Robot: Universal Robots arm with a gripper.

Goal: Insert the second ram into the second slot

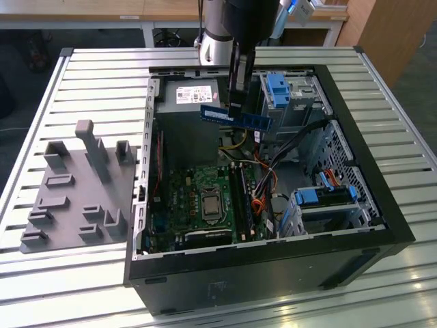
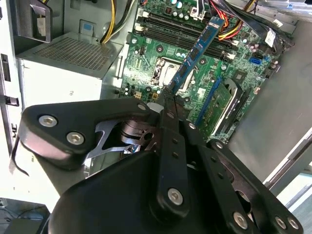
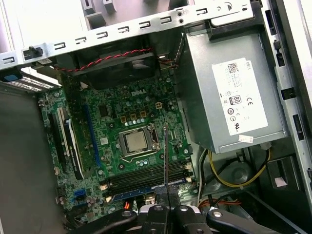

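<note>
Hand (image 1: 235, 108) tight on second ram (image 1: 256, 121), stick's middle hidden in its grip, above motherboard (image 1: 194, 198).

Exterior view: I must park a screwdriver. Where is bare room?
Bare slatted table lies beyond the grey fixture and nearer than it, on the exterior view's left of the case. Crowded inside it: cables, end effector holding the ram.

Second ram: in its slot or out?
Out. The hand grips the second ram in mid-air above the open case, well clear of the motherboard slots.
</note>
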